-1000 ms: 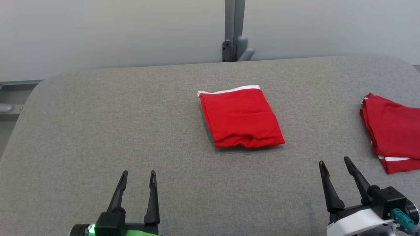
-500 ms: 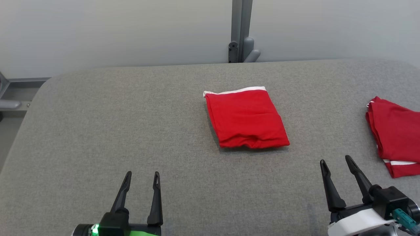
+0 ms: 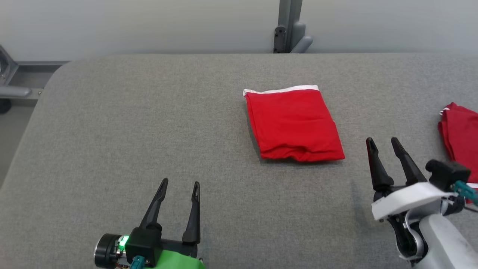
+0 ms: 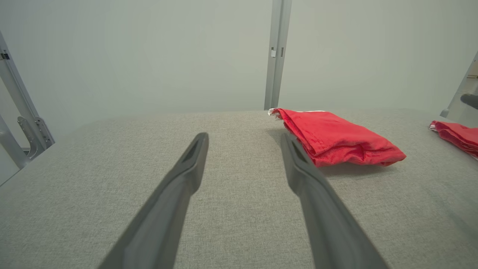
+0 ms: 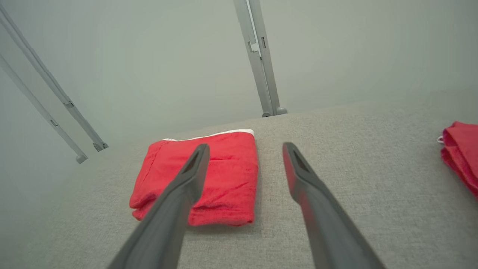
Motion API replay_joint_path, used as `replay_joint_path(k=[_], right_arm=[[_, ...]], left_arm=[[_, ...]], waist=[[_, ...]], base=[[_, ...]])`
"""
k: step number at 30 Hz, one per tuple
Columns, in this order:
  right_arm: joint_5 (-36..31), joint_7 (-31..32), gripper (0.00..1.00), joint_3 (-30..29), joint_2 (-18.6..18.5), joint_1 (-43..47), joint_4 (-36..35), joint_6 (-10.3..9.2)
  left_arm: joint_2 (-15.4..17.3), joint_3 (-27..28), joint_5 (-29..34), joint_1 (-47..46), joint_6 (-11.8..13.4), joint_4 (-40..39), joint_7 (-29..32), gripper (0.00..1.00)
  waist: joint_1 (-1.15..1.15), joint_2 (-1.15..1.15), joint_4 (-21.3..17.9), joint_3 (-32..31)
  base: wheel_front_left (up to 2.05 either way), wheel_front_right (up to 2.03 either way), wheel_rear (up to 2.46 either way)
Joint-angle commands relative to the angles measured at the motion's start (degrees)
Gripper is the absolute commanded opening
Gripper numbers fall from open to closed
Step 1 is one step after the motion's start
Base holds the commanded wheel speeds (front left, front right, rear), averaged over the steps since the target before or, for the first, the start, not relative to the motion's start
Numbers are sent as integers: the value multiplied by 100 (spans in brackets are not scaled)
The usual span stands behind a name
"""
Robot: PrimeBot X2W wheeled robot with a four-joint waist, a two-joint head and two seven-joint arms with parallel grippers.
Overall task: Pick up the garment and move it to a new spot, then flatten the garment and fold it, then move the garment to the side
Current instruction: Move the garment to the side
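Both grippers, the left gripper (image 3: 180, 183) and the right gripper (image 3: 381, 141), hover spread wide and empty over the grey table (image 3: 149, 112). The folded red garment (image 3: 295, 125) lies mid-table, well apart from a second red pile (image 3: 459, 130) at the right edge. To shift it sideways cleanly, I judge the right fingers should slide in low under the near fold and pinch every layer. A white trim (image 3: 283, 89) edges the far side. No writing is legible, though a label may be too small to see.

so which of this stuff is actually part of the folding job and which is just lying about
Job in hand:
- folded red garment, white-trimmed, mid-table
- left pincer and right pincer, both open, touching nothing

Lying about:
- second red garment at the right edge, probably not part of this
- grey padded table
- metal post behind
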Motion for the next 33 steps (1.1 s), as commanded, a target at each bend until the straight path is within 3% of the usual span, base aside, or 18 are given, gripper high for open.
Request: replay_joint_path(k=[1, 6, 11, 19, 28, 30, 32, 33], right_arm=[[345, -20, 100, 112, -103, -264, 243, -6], [1934, 18, 100, 856, -573, -1188, 1026, -4], [3756, 652, 100, 1507, -1208, -2012, 1343, -4], [5081, 1695, 100, 1901, -1828, -2559, 1471, -4], [5776, 2124, 98, 1999, -1839, -2816, 1685, -4], [5826, 2089, 41, 2021, -1797, -2849, 1724, -4], [5904, 2073, 0, 2016, -1757, -2877, 1751, -4], [5927, 2067, 0, 2019, -1735, -2897, 1762, -4]], left_arm=[[13, -38, 5, -140, -19, -6, -18, 100], [12, -245, -105, -447, -102, -12, -18, 100], [12, -457, -145, -805, -152, -47, -18, 100], [12, -574, -190, -1071, -110, -96, -18, 100], [13, -665, -125, -1263, -190, -115, -18, 100], [13, -655, -139, -1304, -184, -140, -18, 100], [13, -637, -126, -1334, -186, -161, -18, 100], [13, -628, -103, -1347, -190, -163, -18, 100]], waist=[[0, 0, 184, 253], [0, 0, 412, 651], [0, 0, 654, 1138], [0, 0, 797, 1554], [0, 0, 854, 1719], [0, 0, 864, 1763], [0, 0, 866, 1795], [0, 0, 861, 1807]], base=[[0, 0, 0], [0, 0, 0], [0, 0, 0], [0, 0, 0], [0, 0, 0], [0, 0, 0], [0, 0, 0], [0, 0, 0]])
